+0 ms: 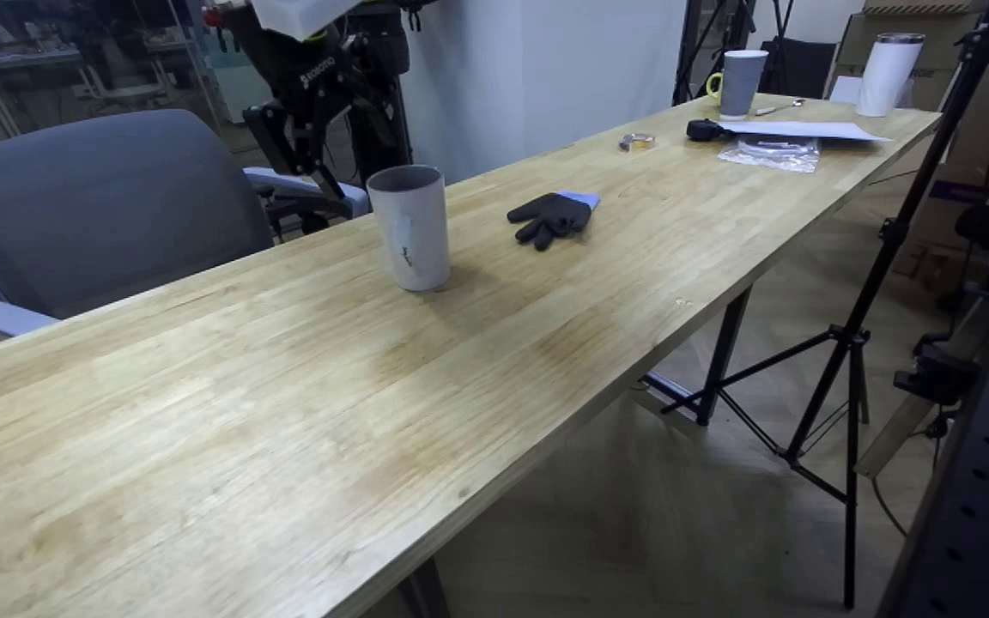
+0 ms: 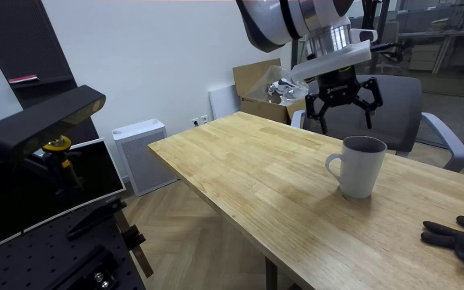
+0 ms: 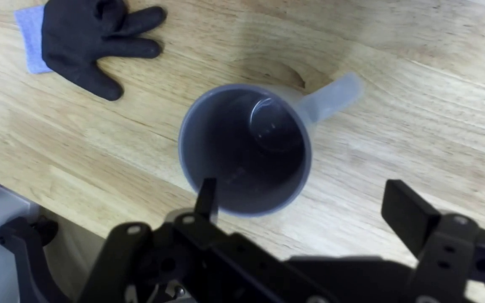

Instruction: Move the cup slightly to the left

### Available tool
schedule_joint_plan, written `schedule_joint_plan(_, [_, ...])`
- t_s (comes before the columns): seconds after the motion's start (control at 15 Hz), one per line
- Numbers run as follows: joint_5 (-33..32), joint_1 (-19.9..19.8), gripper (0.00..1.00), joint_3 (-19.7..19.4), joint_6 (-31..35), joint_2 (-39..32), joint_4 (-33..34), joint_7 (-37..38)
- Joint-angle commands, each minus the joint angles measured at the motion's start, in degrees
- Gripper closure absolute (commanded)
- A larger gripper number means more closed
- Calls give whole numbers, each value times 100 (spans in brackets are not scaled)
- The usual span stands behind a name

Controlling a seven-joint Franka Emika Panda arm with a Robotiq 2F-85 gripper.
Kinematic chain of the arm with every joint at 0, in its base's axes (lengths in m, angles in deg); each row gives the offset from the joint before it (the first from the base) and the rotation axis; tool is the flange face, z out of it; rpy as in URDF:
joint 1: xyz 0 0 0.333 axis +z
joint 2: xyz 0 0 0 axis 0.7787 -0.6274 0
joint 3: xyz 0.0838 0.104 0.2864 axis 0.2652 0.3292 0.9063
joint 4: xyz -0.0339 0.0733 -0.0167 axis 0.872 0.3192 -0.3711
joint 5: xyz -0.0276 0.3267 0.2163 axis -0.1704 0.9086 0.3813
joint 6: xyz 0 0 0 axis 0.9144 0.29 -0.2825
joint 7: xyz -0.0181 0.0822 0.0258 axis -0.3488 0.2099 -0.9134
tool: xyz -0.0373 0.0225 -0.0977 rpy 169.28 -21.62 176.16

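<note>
Robotics lab in office setting: robot arm [image 2: 270, 22] and office chair [image 1: 108, 206] by long edge of worktop [image 1: 331, 369], tripod [image 1: 893, 232] by opposite edge; through glass [image 2: 449, 88], dim, what look like desks [image 2: 453, 34].

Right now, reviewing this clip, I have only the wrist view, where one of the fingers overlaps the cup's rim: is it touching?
Observer: No; in both exterior views a gap shows between the fingers and the cup.
Operator: Any marking on the cup's side?
Observer: Yes, an exterior view shows a small dark mark; I can't make it out.
Operator: Any other handled cup on the table?
Observer: Yes, a grey one, well beyond the glove in an exterior view.
</note>
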Motion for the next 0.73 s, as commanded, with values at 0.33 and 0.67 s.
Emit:
schedule_joint_plan(0.33, [-114,-250,0,239,-522,480,127,31])
schedule_joint_plan(0.67, [-96,-329,0,316,-668,621,127,0])
